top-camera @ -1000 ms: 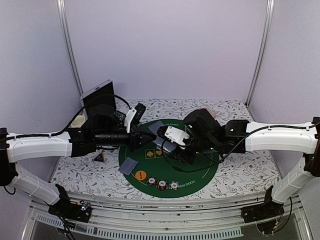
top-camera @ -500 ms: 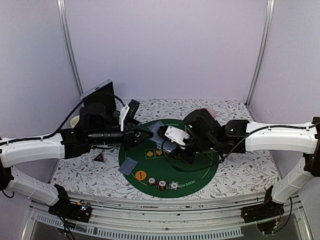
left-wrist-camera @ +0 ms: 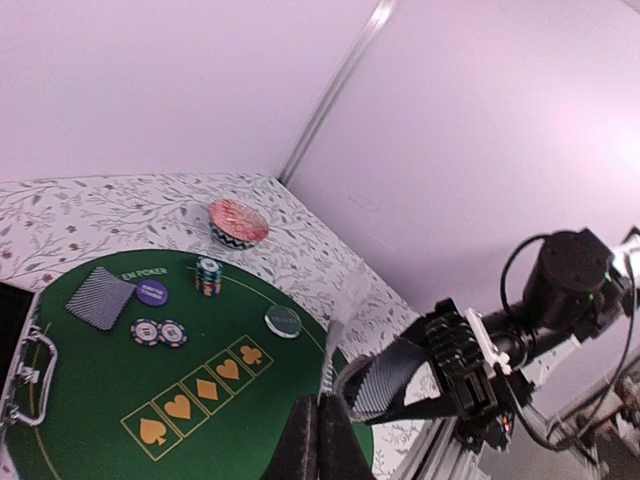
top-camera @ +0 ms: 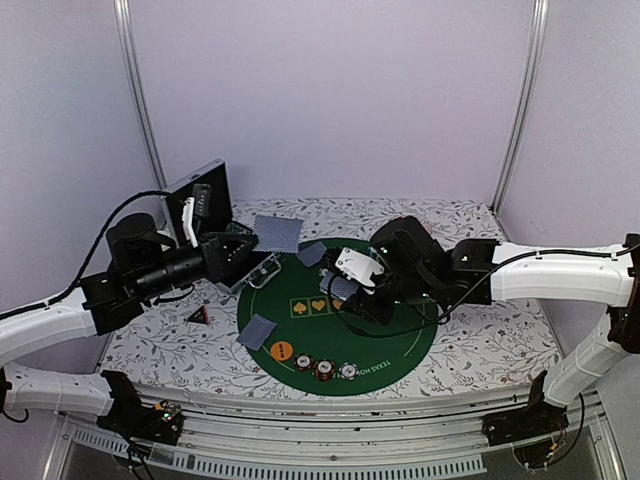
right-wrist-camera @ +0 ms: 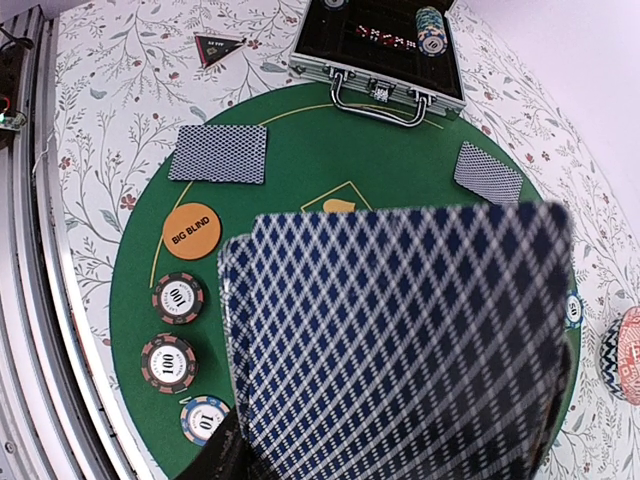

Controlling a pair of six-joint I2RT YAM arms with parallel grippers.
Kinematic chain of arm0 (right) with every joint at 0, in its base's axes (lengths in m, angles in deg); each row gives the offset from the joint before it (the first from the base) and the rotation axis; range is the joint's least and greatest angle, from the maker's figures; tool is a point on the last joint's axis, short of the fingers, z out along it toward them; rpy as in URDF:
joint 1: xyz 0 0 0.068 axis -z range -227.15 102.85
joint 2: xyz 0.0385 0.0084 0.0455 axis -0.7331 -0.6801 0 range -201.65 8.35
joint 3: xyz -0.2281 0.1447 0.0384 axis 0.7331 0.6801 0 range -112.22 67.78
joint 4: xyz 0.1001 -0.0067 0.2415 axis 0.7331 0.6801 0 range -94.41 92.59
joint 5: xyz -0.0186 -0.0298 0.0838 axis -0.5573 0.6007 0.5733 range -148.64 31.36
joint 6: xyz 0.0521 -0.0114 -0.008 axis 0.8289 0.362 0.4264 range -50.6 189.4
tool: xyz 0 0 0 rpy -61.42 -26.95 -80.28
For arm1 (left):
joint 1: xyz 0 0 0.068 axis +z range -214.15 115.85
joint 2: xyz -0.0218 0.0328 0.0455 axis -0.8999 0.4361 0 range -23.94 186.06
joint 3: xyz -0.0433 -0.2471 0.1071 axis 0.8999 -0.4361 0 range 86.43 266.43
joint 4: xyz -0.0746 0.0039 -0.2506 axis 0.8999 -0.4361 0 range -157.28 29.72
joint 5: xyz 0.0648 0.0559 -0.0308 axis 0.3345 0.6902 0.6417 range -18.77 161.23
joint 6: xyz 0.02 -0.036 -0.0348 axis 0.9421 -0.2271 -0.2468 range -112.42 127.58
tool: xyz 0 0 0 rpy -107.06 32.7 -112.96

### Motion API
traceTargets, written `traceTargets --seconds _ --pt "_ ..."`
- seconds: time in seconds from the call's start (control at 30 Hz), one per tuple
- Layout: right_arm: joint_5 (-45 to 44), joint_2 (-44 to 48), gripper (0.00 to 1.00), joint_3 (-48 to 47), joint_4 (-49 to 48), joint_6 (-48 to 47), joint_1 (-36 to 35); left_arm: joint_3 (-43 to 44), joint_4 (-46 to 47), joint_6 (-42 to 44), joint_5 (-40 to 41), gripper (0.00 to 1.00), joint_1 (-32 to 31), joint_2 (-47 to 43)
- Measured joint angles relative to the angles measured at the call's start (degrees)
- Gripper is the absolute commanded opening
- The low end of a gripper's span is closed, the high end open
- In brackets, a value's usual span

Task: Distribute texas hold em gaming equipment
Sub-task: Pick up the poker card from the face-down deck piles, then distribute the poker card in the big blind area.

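A floral table (top-camera: 480,345) carries a round green mat (top-camera: 400,345). At the mat's far left rim stands an open metal case (top-camera: 200,200), its handle (right-wrist-camera: 385,100) lying over the mat's edge.

The right gripper (top-camera: 352,292) hangs over the middle of the mat, clamped on a fan (right-wrist-camera: 400,340) of blue-backed cards. The left gripper (left-wrist-camera: 318,405) is lifted above the mat's far left side. Its fingers are pressed together on a lone card (top-camera: 277,234), which is held up in the air and tilted.

A pink dish (left-wrist-camera: 238,220) sits on the cloth just beyond the mat's far right side.

Two more cards lie face down on the mat and well apart: a near card (top-camera: 257,331) at the left and a far card (top-camera: 311,253) by the back rim.

An orange disc (top-camera: 281,351) rests beside the near card. Three chips (top-camera: 325,369) lie in a row just right of it along the near rim.

Beside the far card are a purple disc (left-wrist-camera: 152,292), a chip stack (left-wrist-camera: 208,276), two flat chips (left-wrist-camera: 158,332) and a pale-rimmed disc (left-wrist-camera: 283,320).

A dark triangle (top-camera: 198,315) lies on the cloth left of the mat.
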Motion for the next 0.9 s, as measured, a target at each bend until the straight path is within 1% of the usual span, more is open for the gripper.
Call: traceTargets --seconds 0.07,0.17,0.23,0.27,0.33,0.5,0.6,0.7,0.9 --pt "-0.04 0.00 0.42 0.07 -0.09 0.11 0.20 -1.60 -0.81 -3.76 4.76 0.00 0.72 -3.13" --pt "-0.04 0.00 0.42 0.33 -0.15 0.15 0.28 -6.19 -2.08 -11.65 13.07 0.00 1.55 -8.33" --pt "-0.04 0.00 0.42 0.42 -0.15 0.22 0.28 -11.69 -3.63 -20.68 17.99 0.00 1.73 -10.99" --pt "-0.04 0.00 0.42 0.42 -0.17 0.26 0.26 -13.07 -4.37 -23.06 18.84 0.00 1.79 -11.30" --pt "-0.02 0.00 0.42 0.42 -0.33 0.28 0.26 -17.66 -5.07 -30.95 20.70 0.00 1.81 -11.26" --pt "0.02 0.00 0.42 0.42 -0.50 0.31 0.26 -26.10 -6.12 -45.68 23.71 0.00 0.42 -6.21" --pt "0.04 0.00 0.42 0.42 -0.50 0.42 0.26 -26.93 -5.33 -50.97 26.71 0.00 -1.03 -3.23" --pt "0.04 0.00 0.42 0.42 -0.50 0.70 0.26 -27.71 -1.84 -54.62 29.33 0.00 -1.49 -0.68" --pt "0.04 0.00 0.42 0.42 -0.48 1.11 0.26 -29.35 3.50 -59.82 31.56 0.00 -2.10 4.07"
